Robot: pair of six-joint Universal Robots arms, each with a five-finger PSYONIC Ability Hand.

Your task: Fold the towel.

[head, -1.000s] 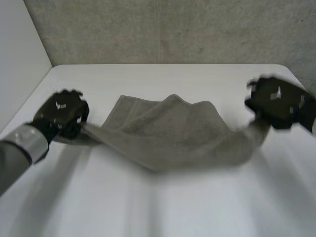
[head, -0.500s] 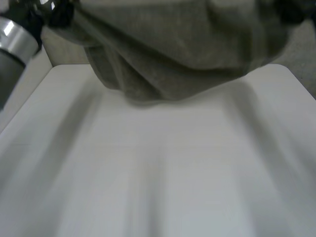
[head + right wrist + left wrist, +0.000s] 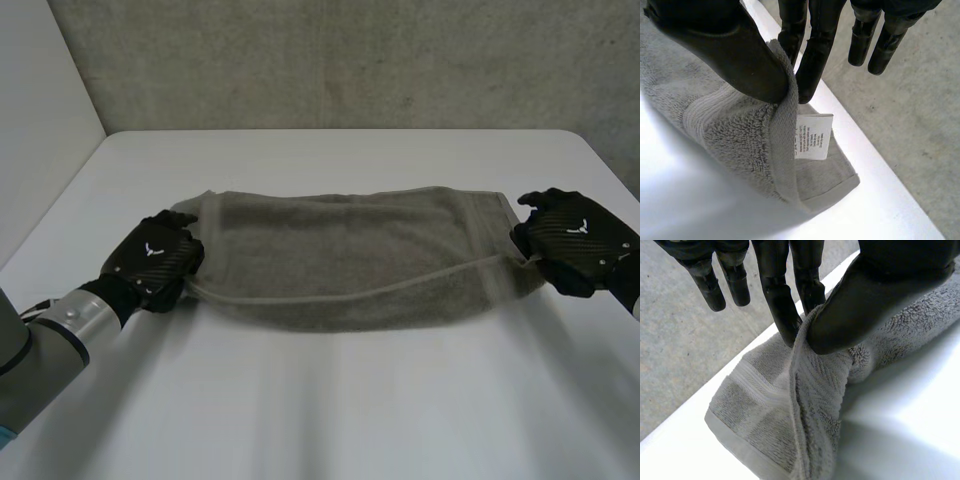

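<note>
Grey terry towel [image 3: 350,260], doubled along its length, stretched between the two hands across the white worktop [image 3: 330,410]. The upper layer's hem runs as a pale line from one hand to the other, sagging at mid-span. Whether the middle of the cloth rests on the worktop or hangs just over it cannot be told.

Left hand [image 3: 155,258]: closed on one short end of the towel. In the left wrist view, the thumb presses a raised fold of the hem against a finger [image 3: 785,315]. The other fingers point straight, clear of the cloth. Below the fingertips the lower layer's banded corner lies flat by the worktop's edge.

Right hand [image 3: 575,240]: closed on the opposite short end. In the right wrist view, the thumb pins the hem against the fingers [image 3: 812,65]. A white printed care label [image 3: 812,136] hangs from the hem just under those fingertips, over the lower layer's corner.

Beyond the far side of the worktop, past both hands, stands a rough grey concrete wall [image 3: 330,60].
</note>
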